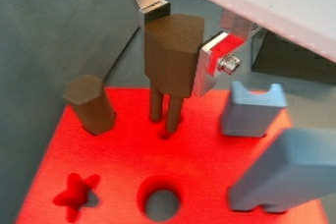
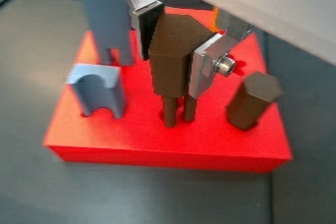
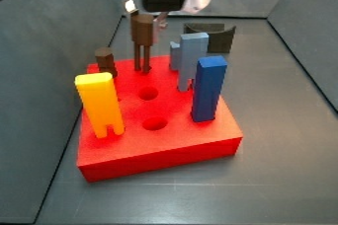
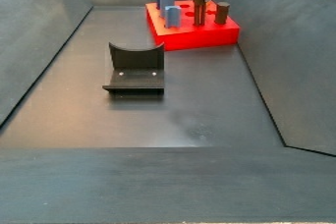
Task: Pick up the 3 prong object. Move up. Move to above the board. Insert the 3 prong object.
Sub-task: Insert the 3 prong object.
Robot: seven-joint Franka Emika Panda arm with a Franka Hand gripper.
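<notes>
The gripper [image 2: 175, 43] is above the board [image 2: 157, 140], near its back edge. Its silver fingers [image 2: 206, 66] are shut tight on the top of the 3 prong object [image 2: 171, 61]. The brown post stands straight up, and in both wrist views its thin prongs [image 1: 164, 110] reach down to the red top; I cannot tell how deep they go in. A short brown cylinder [image 1: 88, 102] stands just beside it. Three blue blocks [image 3: 209, 86] and a yellow block [image 3: 98, 103] stand on the board too
</notes>
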